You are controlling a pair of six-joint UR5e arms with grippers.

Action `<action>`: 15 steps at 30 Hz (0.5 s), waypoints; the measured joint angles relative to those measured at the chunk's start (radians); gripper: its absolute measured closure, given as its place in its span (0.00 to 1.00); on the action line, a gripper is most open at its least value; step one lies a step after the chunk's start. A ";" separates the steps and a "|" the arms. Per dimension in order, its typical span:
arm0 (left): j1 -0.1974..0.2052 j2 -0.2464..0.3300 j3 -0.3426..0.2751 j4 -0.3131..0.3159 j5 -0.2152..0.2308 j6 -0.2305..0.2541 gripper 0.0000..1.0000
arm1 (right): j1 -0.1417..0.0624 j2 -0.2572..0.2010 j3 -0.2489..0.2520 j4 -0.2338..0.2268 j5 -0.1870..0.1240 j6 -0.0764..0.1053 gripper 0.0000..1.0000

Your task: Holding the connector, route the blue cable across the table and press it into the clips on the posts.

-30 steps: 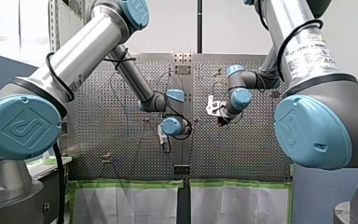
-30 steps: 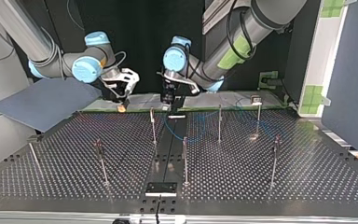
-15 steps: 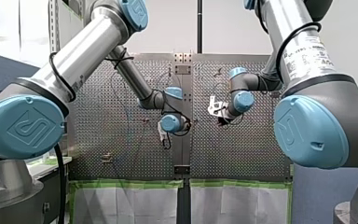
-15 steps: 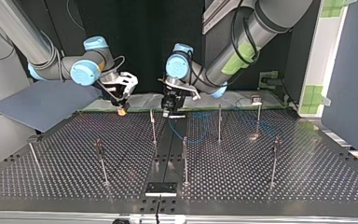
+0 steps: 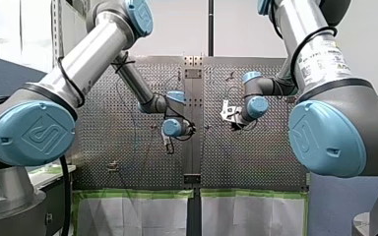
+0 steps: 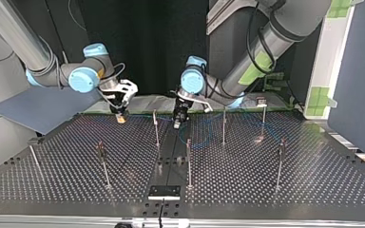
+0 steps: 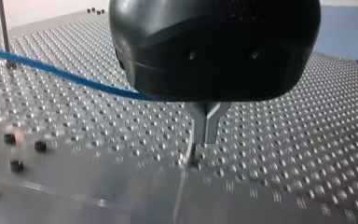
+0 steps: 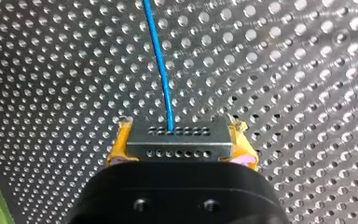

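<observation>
Right hand clamps connector, blue cable trailing; left hand, seemingly pinched shut, has dropped to bench; routing likely barely begun.

In the top view the bench is evenly lit, holes glinting, with a black backdrop at 12 o'clock. In the left wrist view glare whitens it at 7 o'clock; my left gripper drops a small shadow beneath its tips.

My left end effector points down, fingers closed; my right end effector clamps the connector.
</observation>
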State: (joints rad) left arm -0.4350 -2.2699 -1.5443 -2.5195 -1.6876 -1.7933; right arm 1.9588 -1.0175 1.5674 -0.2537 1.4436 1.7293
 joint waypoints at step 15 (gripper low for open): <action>0.034 -0.060 0.068 -0.046 0.008 0.043 0.27 | -0.039 0.024 -0.026 0.023 -0.002 0.004 1.00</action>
State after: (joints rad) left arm -0.4007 -2.3298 -1.4763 -2.5659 -1.6795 -1.7507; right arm 1.9202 -0.9938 1.5417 -0.2311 1.4421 1.7330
